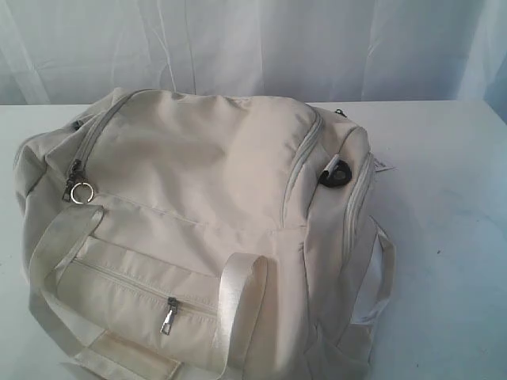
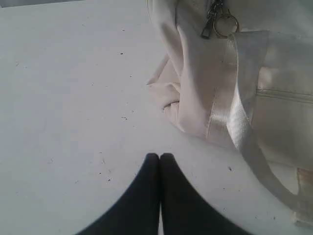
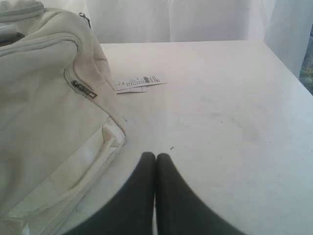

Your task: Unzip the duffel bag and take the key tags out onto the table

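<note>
The cream-white duffel bag (image 1: 198, 229) lies zipped on the white table (image 1: 451, 237), filling the left and middle of the exterior view. Its main zipper pull with a silver ring (image 1: 81, 192) sits at the bag's left end, also visible in the left wrist view as the ring (image 2: 226, 24). A front pocket zipper pull (image 1: 168, 315) hangs near the front. My left gripper (image 2: 159, 155) is shut and empty over bare table beside the bag (image 2: 234, 88). My right gripper (image 3: 155, 155) is shut and empty beside the bag's other end (image 3: 49, 112). The key tags are hidden. Neither gripper shows in the exterior view.
A white paper label (image 3: 139, 82) lies on the table by the bag's right end. A dark plastic fitting (image 1: 336, 173) sits on the bag's right side. Webbing handles (image 1: 238, 305) drape over the front. A white curtain (image 1: 253, 47) hangs behind the table.
</note>
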Tool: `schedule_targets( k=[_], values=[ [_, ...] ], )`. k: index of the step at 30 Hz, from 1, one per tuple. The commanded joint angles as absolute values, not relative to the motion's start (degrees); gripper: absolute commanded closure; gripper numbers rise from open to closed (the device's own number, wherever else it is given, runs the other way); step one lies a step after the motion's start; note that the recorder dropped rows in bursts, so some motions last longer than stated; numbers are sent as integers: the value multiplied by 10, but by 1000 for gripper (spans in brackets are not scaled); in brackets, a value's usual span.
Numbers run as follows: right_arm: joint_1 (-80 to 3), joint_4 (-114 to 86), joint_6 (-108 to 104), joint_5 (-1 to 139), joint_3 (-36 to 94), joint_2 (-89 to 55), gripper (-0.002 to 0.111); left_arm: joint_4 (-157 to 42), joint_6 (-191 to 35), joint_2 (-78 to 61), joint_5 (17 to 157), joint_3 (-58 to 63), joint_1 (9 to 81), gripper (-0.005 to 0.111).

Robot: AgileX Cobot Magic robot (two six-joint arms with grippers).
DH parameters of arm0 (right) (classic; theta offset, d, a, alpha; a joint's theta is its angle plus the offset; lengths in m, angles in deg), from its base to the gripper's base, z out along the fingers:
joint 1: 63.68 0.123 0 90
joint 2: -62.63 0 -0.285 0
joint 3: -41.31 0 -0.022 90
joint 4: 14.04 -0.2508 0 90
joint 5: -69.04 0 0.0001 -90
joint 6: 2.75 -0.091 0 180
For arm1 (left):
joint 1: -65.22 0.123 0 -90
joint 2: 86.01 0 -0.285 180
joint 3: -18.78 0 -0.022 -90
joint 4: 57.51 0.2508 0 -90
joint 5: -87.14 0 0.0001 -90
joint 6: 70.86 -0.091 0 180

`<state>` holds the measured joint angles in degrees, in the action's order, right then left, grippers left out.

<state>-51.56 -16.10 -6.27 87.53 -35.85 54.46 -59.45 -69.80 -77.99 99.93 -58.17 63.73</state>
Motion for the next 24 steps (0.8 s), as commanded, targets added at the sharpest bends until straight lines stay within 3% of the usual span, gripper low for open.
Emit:
schedule_targets(
  k=[1,24],
  values=[
    [-517,-158,-63,870,-359,548,108,-596,-698,-782,1000,-584,632,107],
    [-517,-158,-63,870,-359,548,108,-566,-791,-782,947,-584,632,107]
  ],
)
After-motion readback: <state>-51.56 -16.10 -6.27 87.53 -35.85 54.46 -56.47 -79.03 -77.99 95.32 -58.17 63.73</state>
